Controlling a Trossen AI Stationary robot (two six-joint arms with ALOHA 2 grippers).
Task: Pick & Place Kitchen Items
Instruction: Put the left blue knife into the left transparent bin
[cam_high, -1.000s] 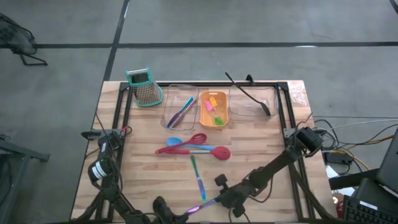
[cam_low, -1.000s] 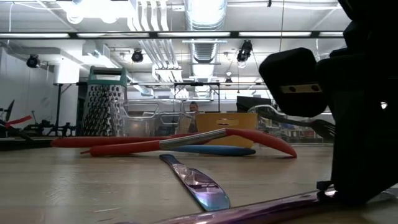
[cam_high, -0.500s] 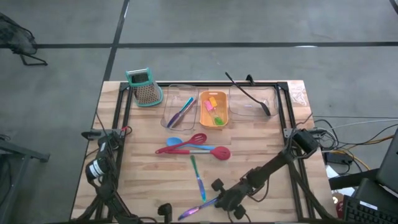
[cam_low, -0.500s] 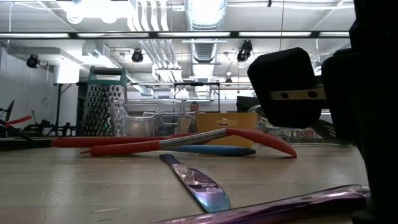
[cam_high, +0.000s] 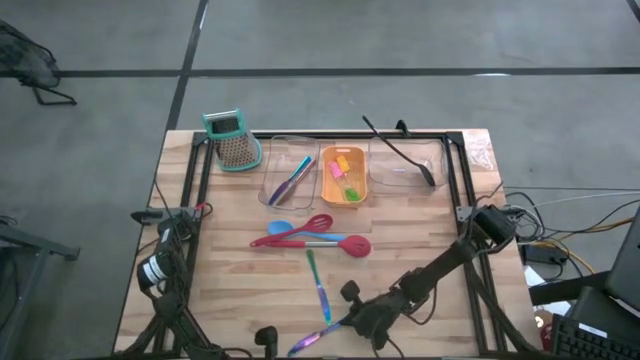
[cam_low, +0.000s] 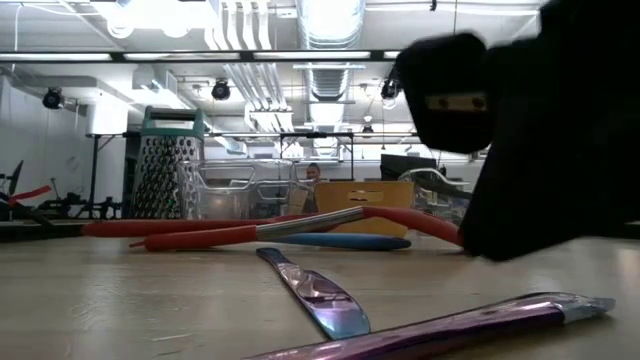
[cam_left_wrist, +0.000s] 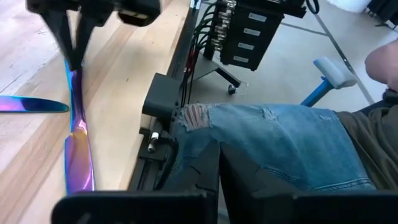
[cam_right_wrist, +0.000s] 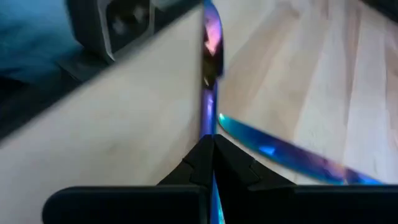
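A purple iridescent stick (cam_high: 318, 337) lies near the table's near edge, and my right gripper (cam_high: 352, 322) is shut just above its right end. My left gripper (cam_high: 265, 338) is shut and hovers at the near edge, just left of the stick and touching nothing. Mid-table lie two red spatulas and a blue one (cam_high: 310, 238), with a green-blue stick (cam_high: 318, 288) in front of them. At the back, a clear tray holds blue and purple sticks (cam_high: 290, 180). An orange tray (cam_high: 343, 175) holds small pieces, and a long black spoon (cam_high: 400, 152) rests across another clear tray. My right gripper holds nothing, its two fingertips closed above the purple stick's narrow end (cam_right_wrist: 209, 127). The fingers come slanting down from the table's right and lie roughly along the stick. The stick's wider far end (cam_left_wrist: 78, 168) rests on the table. Whether the narrow end is lifted, I cannot tell.
A teal-topped metal grater (cam_high: 232, 140) stands at the far left corner. A black frame (cam_high: 205, 170) runs along the table's sides. A person's leg in jeans (cam_left_wrist: 280, 143) is close beyond the near edge. Bare wood (cam_high: 230, 290) lies left of the sticks.
My left gripper has drawn back from the purple stick's left end toward the near edge, rising and rolling as it went. My right gripper has tipped and risen a little, still shut and now just above the stick's other end.
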